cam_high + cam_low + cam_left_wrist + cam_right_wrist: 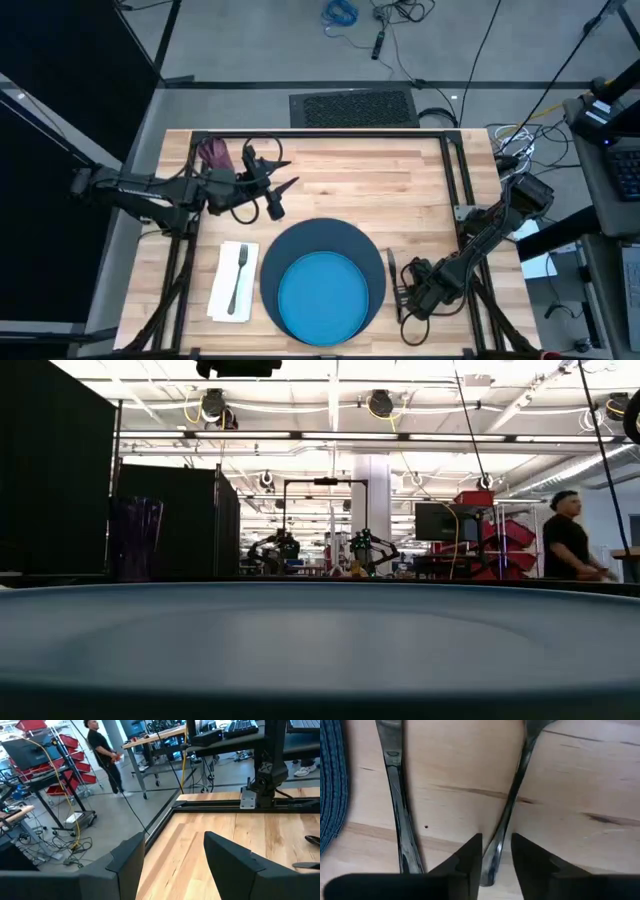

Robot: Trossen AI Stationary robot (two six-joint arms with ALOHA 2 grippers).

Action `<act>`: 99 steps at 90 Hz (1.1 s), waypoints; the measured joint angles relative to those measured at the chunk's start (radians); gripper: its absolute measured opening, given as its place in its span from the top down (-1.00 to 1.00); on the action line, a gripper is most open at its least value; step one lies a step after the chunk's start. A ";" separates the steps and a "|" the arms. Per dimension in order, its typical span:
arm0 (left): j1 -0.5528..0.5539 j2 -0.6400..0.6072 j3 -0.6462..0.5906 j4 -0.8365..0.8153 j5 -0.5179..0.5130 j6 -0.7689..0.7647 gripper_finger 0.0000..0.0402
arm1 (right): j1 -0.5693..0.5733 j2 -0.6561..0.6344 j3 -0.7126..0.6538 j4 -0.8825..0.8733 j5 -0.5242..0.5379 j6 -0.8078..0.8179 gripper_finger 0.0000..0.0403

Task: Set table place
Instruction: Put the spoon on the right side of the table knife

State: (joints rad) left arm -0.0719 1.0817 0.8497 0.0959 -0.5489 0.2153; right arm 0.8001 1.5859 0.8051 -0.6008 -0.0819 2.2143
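The step in hand appears to be the placing of cutlery on the right side of the place. The right end effector (405,296) is low over the desk (400,170) near its front right corner, just beside the dark blue mat (372,262). In the right wrist view its fingers (467,857) stand narrowly apart astride the handle of a utensil, probably the spoon (512,790), lying flat on the wood; whether they grip it cannot be told. The knife (397,795) lies alongside, between the spoon and the mat edge. The bright blue plate (322,295) sits on the mat at the front edge, centre. The white napkin (222,285) lies left of the mat with the fork (238,278) on it. The left end effector (285,172) hangs over the rear left part of the desk, fingers apart and holding nothing, with the purple cup (212,152) behind it near the rear left corner. Judgement: next comes freeing the spoon and lifting clear without dragging it against the knife; the cup remains unplaced. A person (572,538) stands in the room beyond, well clear.
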 joint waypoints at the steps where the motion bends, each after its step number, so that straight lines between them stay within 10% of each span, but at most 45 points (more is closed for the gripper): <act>1: 0.000 0.000 0.000 0.000 0.000 0.000 0.06 | 0.000 0.000 0.000 0.002 0.000 0.000 0.51; 99: 0.000 0.000 0.000 0.000 0.001 -0.001 0.06 | -0.022 -0.019 0.000 0.017 0.082 -0.053 0.58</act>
State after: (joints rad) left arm -0.0723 1.0817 0.8497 0.0956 -0.5484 0.2142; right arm 0.7784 1.5665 0.8051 -0.5837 -0.0001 2.1612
